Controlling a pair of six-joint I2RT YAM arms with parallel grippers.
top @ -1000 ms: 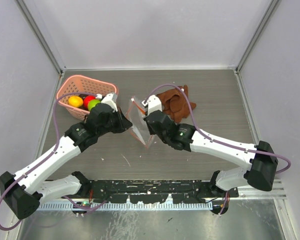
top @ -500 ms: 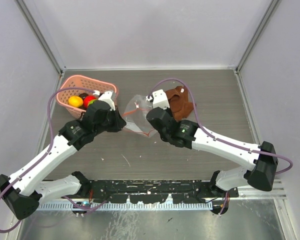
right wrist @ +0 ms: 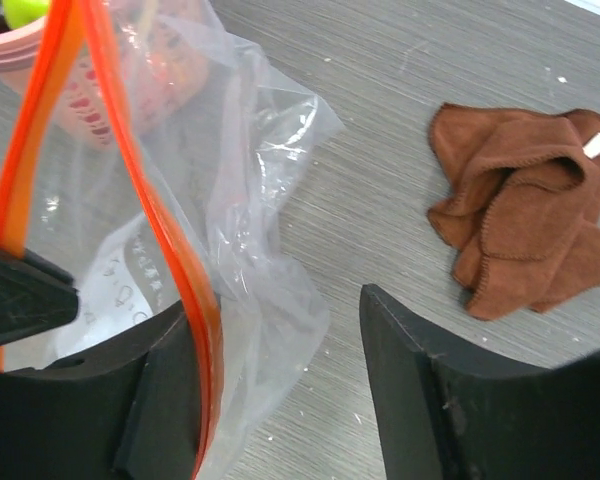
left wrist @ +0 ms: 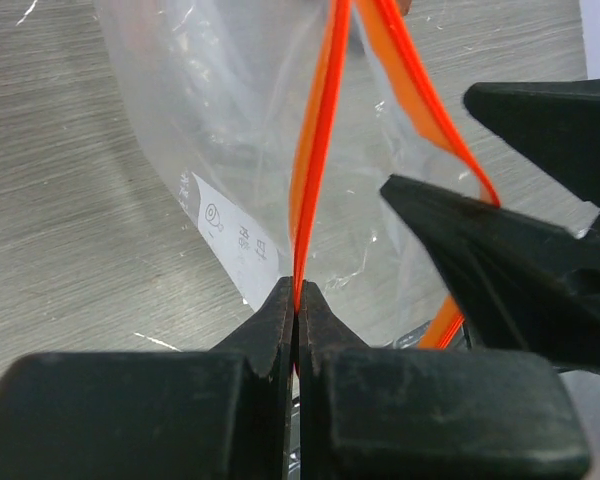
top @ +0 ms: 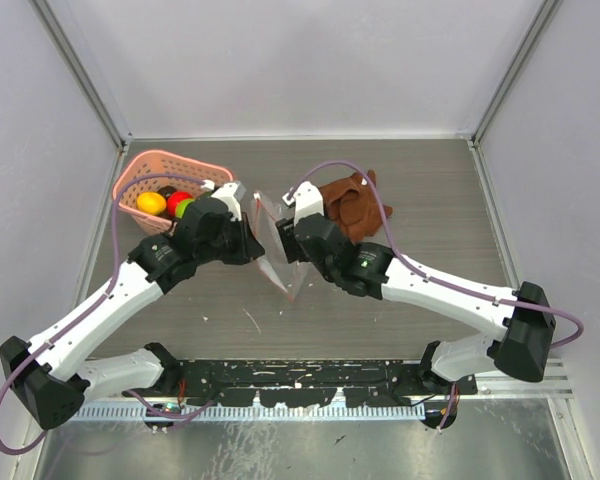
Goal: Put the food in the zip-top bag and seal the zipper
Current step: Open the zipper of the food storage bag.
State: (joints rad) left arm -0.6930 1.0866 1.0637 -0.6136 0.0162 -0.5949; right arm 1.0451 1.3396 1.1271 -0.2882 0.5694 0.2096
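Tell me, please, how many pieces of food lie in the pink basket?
4: yellow one at the left, dark one behind, red one mid-basket, green one beside the left arm. The arm covers part of the basket; more may be hidden.

Overhead looks down; close wrist views share the zip-top bag (left wrist: 210, 120).

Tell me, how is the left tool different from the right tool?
The left tool is shut tight, while the right tool is open with its fingers far apart. The left tool pinches the zipper of the zip-top bag between its fingers. The right tool clamps nothing, and the strip only runs along one of its fingers. Both tools are black, and both are at the bag's mouth.
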